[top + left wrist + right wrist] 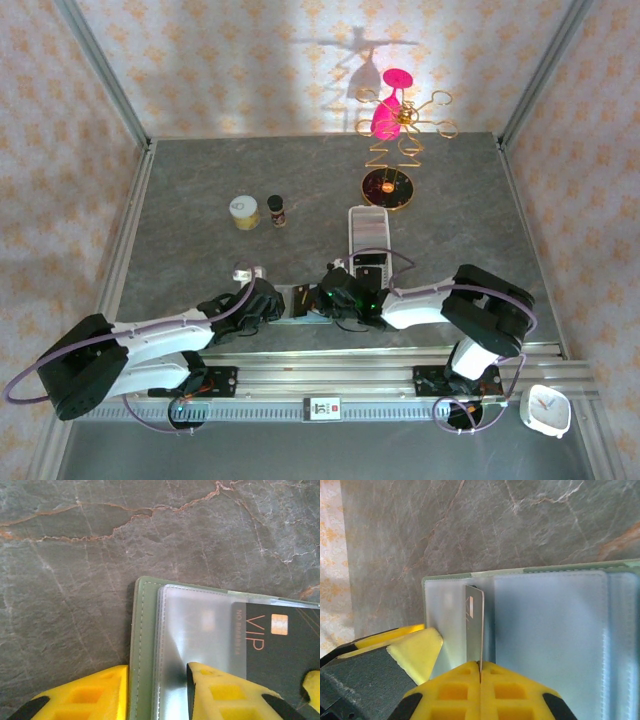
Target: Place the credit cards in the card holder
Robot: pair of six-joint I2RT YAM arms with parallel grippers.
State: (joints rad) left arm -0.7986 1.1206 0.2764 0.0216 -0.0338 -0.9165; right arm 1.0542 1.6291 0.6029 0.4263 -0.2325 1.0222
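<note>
1. Straddling the green edge of the card holder [142, 645], the left gripper [157, 672] stood partly open. One finger was down on the table [75, 580] at the holder's 9 o'clock and the other rested over the clear sleeve [200, 630]; it clamped nothing that I could see. If that press was light (how firm it was I could not tell), the holder could skid when pushed.
2. The holder lay open and flat near the table's 6 o'clock edge, between the two grippers. A dark VIP card [280, 650] was partly under the sleeve, toward 3 o'clock from the left gripper. A shove might work it loose.
3. The right gripper [480, 667] was fully closed on the VIP card [475, 625], held edge-on with its far end pointing to 12 o'clock, at a clear pocket [550, 625]. How far it was inside the slot was unclear. A card off-line could snag the plastic lip, bow, or slip in the pads.
4. The two grippers sat just beside each other, so a small sideways drift risked a knock.
</note>
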